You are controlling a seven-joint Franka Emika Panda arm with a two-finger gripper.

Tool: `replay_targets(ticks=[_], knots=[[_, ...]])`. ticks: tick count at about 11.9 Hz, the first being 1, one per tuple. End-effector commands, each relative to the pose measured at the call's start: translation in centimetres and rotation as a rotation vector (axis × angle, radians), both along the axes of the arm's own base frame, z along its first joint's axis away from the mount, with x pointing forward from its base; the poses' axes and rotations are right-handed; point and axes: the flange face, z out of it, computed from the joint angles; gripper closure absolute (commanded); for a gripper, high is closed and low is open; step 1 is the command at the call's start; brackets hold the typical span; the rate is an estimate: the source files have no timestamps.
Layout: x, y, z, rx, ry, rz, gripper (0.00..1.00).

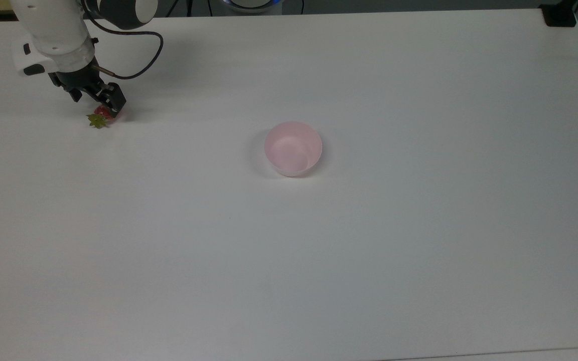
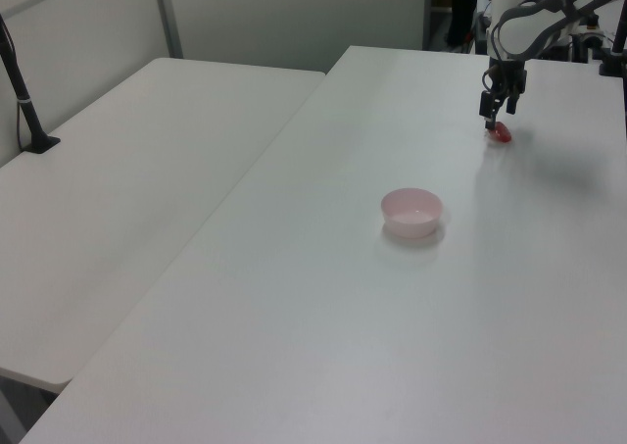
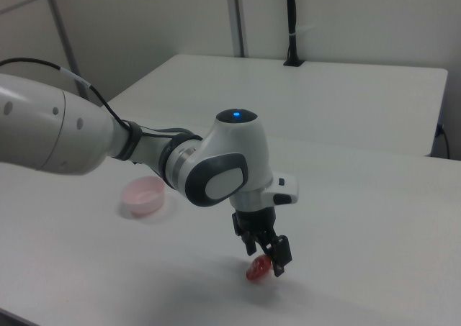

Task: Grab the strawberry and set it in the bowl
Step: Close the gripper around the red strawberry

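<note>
Glossy red, the small green-capped strawberry (image 1: 102, 115) lies on the white table (image 1: 369, 250), well apart from the pale pink bowl (image 1: 293, 148). The gripper (image 1: 94, 99) is held apart around it. Light, soft and slippery, it is best clamped gently across its red middle.

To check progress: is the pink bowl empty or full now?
Empty. The bowl shows a bare pink inside; the strawberry lies on the table.

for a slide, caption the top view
Gripper down at the strawberry on the table, bowl apart.
</note>
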Motion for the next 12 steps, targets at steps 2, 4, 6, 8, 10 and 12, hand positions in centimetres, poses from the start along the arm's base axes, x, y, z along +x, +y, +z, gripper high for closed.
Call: replay_targets(ticks=[2,4,6,8,10,12], knots=[[0.4,0.8,-2.5,-0.007,0.033,-0.065,0.01],[0.6,1.2,-3.4,-0.002,0.045,-0.065,0.07],[0.6,1.2,-3.3,-0.002,0.044,-0.065,0.49],[1.2,1.4,-2.3,-0.001,0.031,-0.065,0.60],[2.3,3.8,-2.1,0.009,0.025,-0.022,0.62],[3.1,6.0,-1.9,0.013,0.028,0.017,0.62]])
